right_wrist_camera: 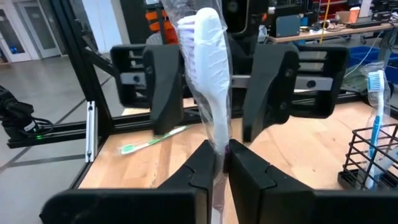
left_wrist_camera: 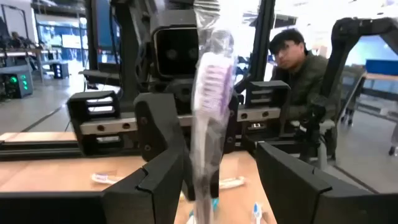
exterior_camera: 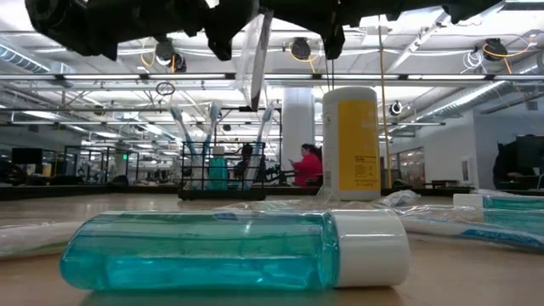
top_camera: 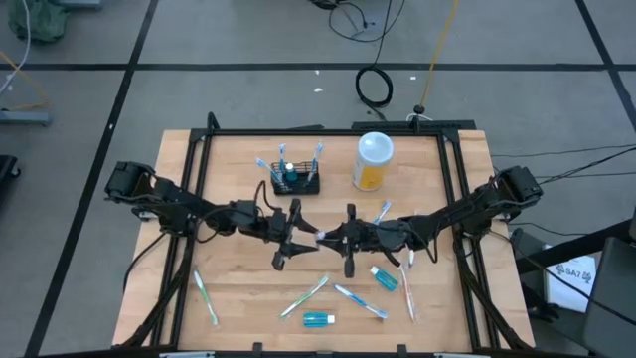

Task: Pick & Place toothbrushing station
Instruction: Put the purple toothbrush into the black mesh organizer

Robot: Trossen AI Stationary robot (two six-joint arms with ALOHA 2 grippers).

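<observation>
We see both arms meeting mid-table, w/ a wrapped toothbrush [right_wrist_camera: 208,74] upright between them. The right gripper [right_wrist_camera: 222,163] is clenched on the upper handle; its two fingers pinch tight together around the clear wrapper. The left gripper [left_wrist_camera: 222,177] has its fingers spread apart on either side of the same brush, not touching it as far as we can tell, so it reads as about to close. Our judgement: a handover, brush passed R→L, held vertical so it can drop head-up into a slot.

The toothbrushing station [top_camera: 296,181] sits toward the back of the table, left of centre, well apart from both grippers. It already holds upright brushes and a small teal bottle. Just beside it stands the white-lidded container [top_camera: 373,162] w/ a yellow-orange label.

Other items lie flat near the table's front: a teal mouthwash bottle [exterior_camera: 229,249] in the low view's foreground, loose wrapped brushes [top_camera: 304,297], and a 2nd teal bottle [top_camera: 385,278] by the right arm. Presumably stock awaiting placement.

Writing: the container label carries print, too small to read. No brand is legible on the bottles or the wrapper.

A person [left_wrist_camera: 305,74] is in the room behind the table.
</observation>
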